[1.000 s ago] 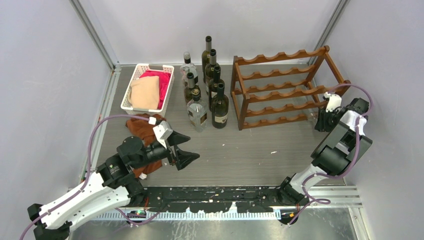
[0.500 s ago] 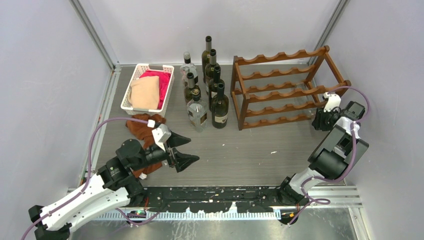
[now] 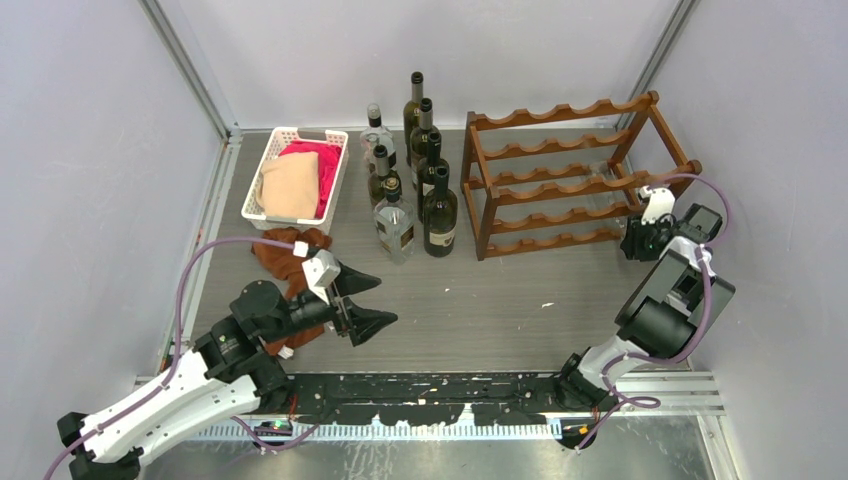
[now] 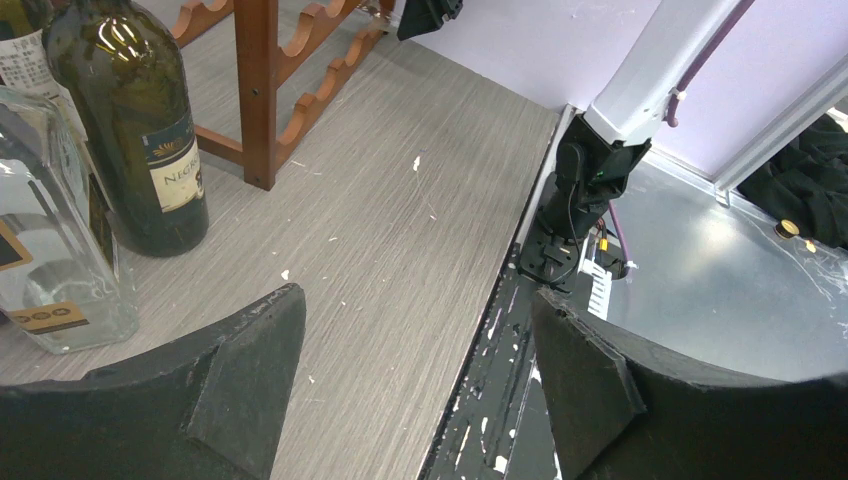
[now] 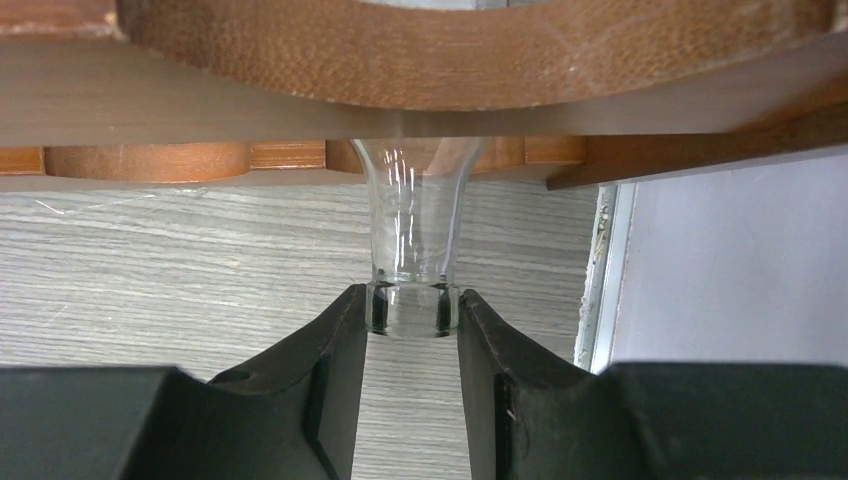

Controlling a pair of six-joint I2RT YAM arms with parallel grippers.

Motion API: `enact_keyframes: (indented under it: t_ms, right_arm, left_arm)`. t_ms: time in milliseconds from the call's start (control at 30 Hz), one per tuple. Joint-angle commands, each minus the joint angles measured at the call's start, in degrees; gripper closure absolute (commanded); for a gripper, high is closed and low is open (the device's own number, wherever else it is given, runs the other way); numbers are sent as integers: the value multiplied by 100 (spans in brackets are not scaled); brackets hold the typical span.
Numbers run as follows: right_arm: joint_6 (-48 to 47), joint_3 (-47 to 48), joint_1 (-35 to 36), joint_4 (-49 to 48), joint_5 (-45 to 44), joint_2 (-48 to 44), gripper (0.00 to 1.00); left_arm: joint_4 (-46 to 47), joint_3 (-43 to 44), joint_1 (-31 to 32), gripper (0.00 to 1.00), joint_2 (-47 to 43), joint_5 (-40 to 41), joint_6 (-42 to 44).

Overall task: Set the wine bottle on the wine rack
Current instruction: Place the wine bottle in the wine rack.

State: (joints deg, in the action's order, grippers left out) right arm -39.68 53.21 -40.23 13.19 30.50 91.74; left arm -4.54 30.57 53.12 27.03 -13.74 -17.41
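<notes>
Right, from above: the wine rack (image 3: 560, 180) stands at about 1 o'clock on the tabletop (image 3: 470, 300), its scalloped rails running left to right. The right gripper (image 3: 636, 240) is tucked against the rack's right end, low down, near 3 o'clock. Over at 7 o'clock the left gripper (image 3: 372, 300) hangs above bare tabletop, released, nothing between its fingers. A cluster of standing bottles (image 3: 420, 160) sits at 12 o'clock just left of the rack, with a white basket (image 3: 275, 140) of cloths at 10 o'clock and a brown cloth (image 3: 280, 255) below it.

Now the left wrist view: the two fingers (image 4: 235, 385) are spread wide over the wood grain. A dark green bottle (image 4: 135, 120) and a clear square bottle (image 4: 50, 250) stand upright at 10 o'clock, side by side, and one rack post (image 4: 255, 90) stands just beyond them.

And the right wrist view: here's the wine bottle (image 5: 412, 220), clear glass, its mouth clamped between the black fingers (image 5: 330, 350). The neck runs up toward 12 o'clock and vanishes behind a rack rail (image 5: 470, 50), so the body is hidden.
</notes>
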Motion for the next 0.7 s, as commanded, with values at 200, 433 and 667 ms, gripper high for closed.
enact_keyframes:
  t_ms: [200, 433, 667]
  right_arm:
    - [-76, -527, 59, -252, 155, -105, 99]
    - [74, -489, 63, -502, 202, 47, 99]
    - [58, -559, 59, -660, 234, 159, 99]
  left_arm:
    - [427, -23, -13, 18, 126, -120, 27]
    - [431, -20, -13, 18, 201, -111, 10]
    - [568, -7, -13, 18, 350, -142, 1]
